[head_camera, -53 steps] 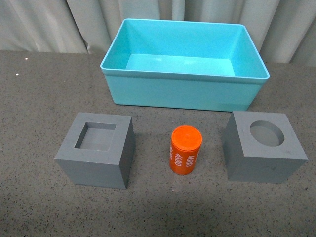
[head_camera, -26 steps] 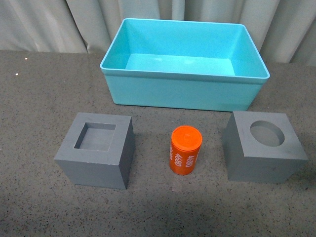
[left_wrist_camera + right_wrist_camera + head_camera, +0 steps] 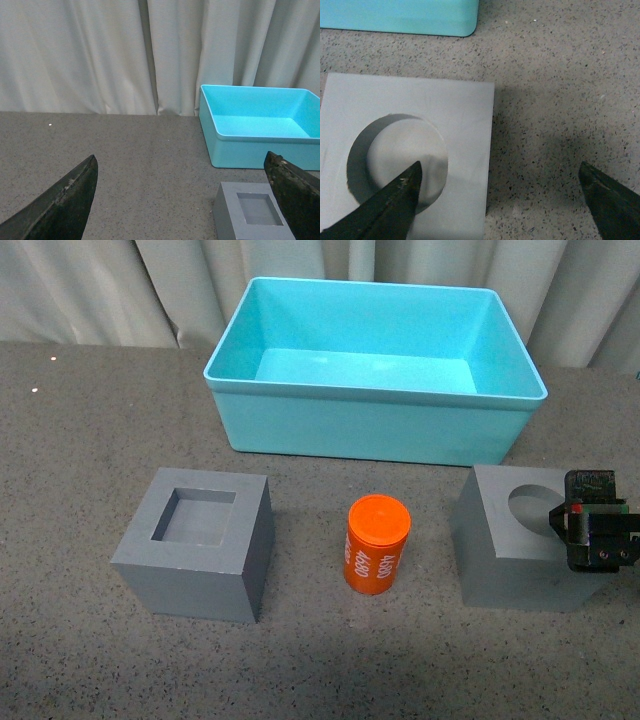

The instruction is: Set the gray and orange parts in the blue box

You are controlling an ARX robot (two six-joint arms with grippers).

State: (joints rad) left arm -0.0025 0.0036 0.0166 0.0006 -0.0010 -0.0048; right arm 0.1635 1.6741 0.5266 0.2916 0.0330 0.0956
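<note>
The blue box (image 3: pixel 370 430) stands open-topped at the back of the table, with nothing showing inside. In front of it stand a gray cube with a square recess (image 3: pixel 190 585), an upright orange cylinder (image 3: pixel 377 545) printed "4680", and a gray cube with a round recess (image 3: pixel 505 550). My right gripper (image 3: pixel 597 523) hangs open above that cube's right edge. In the right wrist view the right gripper (image 3: pixel 500 167) has one finger over the round recess of the cube (image 3: pixel 455 125) and the other over bare table. My left gripper (image 3: pixel 181 160) is open and high, the square-recess cube (image 3: pixel 227 210) just ahead.
A dark speckled tabletop (image 3: pixel 80 420) carries everything. A pale curtain (image 3: pixel 100 290) closes off the back, right behind the box. The box's corner (image 3: pixel 400 15) lies just past the round-recess cube in the right wrist view, and its wall (image 3: pixel 260 145) shows in the left wrist view.
My right gripper has entered the front view from the right and now sits over the round-recess cube's right side. The cubes, cylinder and box have not moved.
</note>
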